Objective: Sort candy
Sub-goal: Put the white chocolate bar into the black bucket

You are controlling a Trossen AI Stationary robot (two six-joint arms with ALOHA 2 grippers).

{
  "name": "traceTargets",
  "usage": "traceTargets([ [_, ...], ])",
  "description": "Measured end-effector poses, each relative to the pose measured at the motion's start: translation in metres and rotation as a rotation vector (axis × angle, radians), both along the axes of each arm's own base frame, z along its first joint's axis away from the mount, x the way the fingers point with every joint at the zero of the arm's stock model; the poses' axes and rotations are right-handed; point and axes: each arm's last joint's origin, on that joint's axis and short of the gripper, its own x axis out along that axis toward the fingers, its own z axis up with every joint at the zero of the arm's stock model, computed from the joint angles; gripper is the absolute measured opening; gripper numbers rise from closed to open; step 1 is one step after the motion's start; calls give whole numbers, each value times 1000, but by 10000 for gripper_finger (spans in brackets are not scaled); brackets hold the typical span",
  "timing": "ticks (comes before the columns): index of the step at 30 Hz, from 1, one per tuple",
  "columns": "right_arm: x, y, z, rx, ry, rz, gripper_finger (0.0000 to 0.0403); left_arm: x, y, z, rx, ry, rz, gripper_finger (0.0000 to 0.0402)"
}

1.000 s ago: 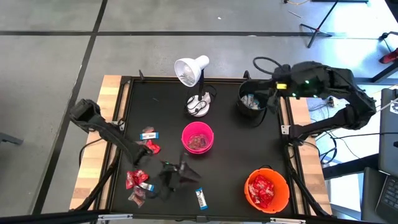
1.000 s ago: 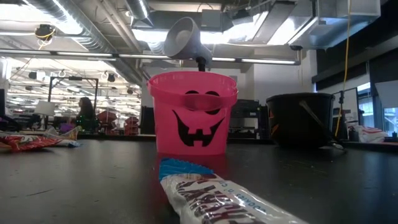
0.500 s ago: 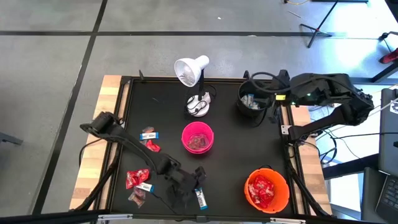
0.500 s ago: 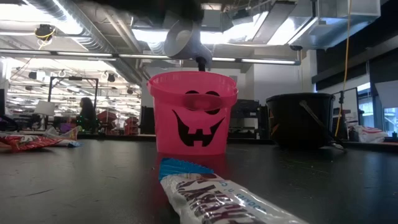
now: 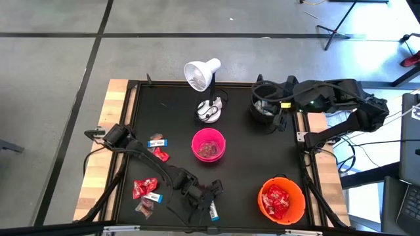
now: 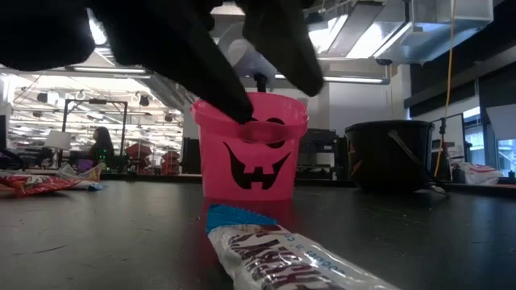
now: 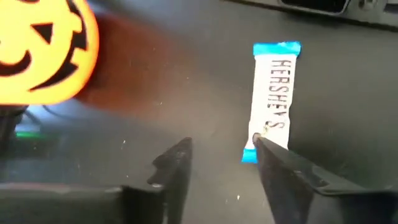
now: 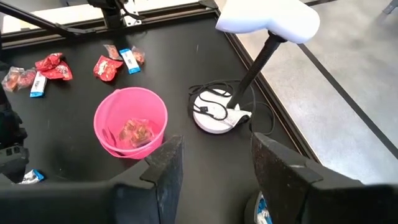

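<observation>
Left wrist view: the left gripper [image 7: 221,165] hangs low over the table with its fingers spread and nothing between them. The bar [image 7: 272,99], white with blue ends, lies just ahead of it, offset toward one finger, whose tip seems to meet the bar's near end, though that contact is hard to judge. The bar's long axis runs straight away from the gripper, so the fingers would straddle its width after a small sideways shift. The right gripper [image 5: 275,113], also spread and empty, hovers by the black bucket [image 5: 260,111], well away, so the left arm is far nearer.
</observation>
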Motion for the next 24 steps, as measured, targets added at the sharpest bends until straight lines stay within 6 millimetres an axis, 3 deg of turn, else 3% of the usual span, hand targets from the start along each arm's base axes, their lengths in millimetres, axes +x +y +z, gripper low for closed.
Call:
traceTargets([
  [6,2,0,-1,0,9,1,182,2,-1,-19,48,38,-47,243],
  [10,2,0,-2,3,11,-2,182,2,-4,-31,35,78,-75,261],
  [14,2,0,-2,4,11,-2,182,3,-2,-35,-34,122,-65,252],
  [19,2,0,-2,5,10,-3,182,7,10,-38,-203,249,81,226],
  [24,2,0,-2,5,10,-4,182,13,22,-38,-231,254,177,189],
])
